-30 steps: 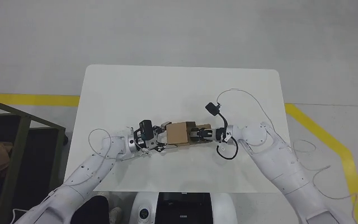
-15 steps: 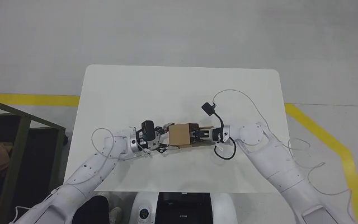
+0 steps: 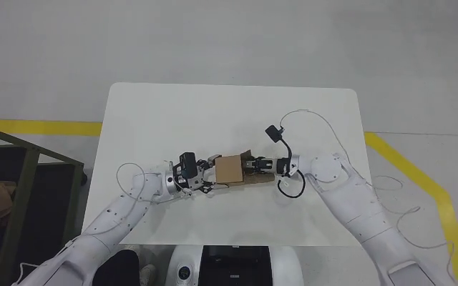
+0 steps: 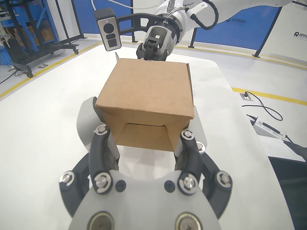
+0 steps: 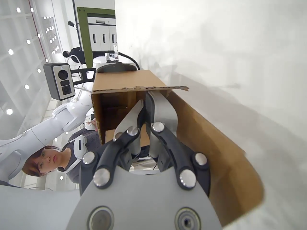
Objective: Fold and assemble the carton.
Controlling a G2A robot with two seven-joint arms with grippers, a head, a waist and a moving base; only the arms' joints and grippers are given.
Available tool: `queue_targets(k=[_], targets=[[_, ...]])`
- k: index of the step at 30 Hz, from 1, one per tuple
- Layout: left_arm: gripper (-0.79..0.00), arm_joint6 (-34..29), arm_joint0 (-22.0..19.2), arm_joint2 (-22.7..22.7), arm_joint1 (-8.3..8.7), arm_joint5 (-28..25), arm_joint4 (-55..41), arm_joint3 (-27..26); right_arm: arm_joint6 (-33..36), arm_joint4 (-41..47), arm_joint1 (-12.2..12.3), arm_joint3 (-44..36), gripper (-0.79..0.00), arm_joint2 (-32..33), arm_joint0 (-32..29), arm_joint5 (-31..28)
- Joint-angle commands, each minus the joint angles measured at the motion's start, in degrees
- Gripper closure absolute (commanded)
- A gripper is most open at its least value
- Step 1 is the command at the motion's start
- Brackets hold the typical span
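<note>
Only lettering I can spot: a dark company logo on the blue wall panel (image 4: 239, 28) well behind the right gripper (image 4: 150, 57), and another on the white panel (image 4: 297, 25) beside that. The tiny cable tag (image 4: 202, 6) above the gripper is unreadable.

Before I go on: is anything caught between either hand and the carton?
Nothing visible stands between them. The left hand clasps both sides of the carton at its near end. The right hand, fingers together, reaches into the carton's open far end, directly against the cardboard.
</note>
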Motion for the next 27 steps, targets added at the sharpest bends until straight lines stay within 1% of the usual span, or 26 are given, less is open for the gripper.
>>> queue_targets(k=[1, 7, 13, 20, 27], targets=[[-0.502, 0.08, 0.28, -0.31, 0.15, -0.11, 0.18, 0.02, -0.1, -1.4, 0.63, -1.68, 0.0, 1.71, -0.84, 1.36], [-0.508, 0.29, 1.69, -0.71, 0.63, -1.53, 0.94, -1.67, -0.65, -6.65, 2.2, -6.87, 0.0, 5.7, -3.26, 5.52], [-0.52, 0.44, 2.96, -1.04, 1.07, -2.54, 1.59, -3.28, -1.29, -9.32, 2.81, -8.64, 0.0, 7.61, -3.61, 6.9], [-0.526, 0.32, 3.29, -1.46, 1.29, -2.62, 1.54, -4.0, 1.24, -6.95, 2.47, -8.42, 0.0, 6.37, -2.43, 3.62], [-0.511, -0.18, 2.49, -1.58, 1.04, -1.56, 0.28, -2.91, 2.19, -5.19, 1.92, -7.95, 0.0, 4.41, -1.62, 3.03]])
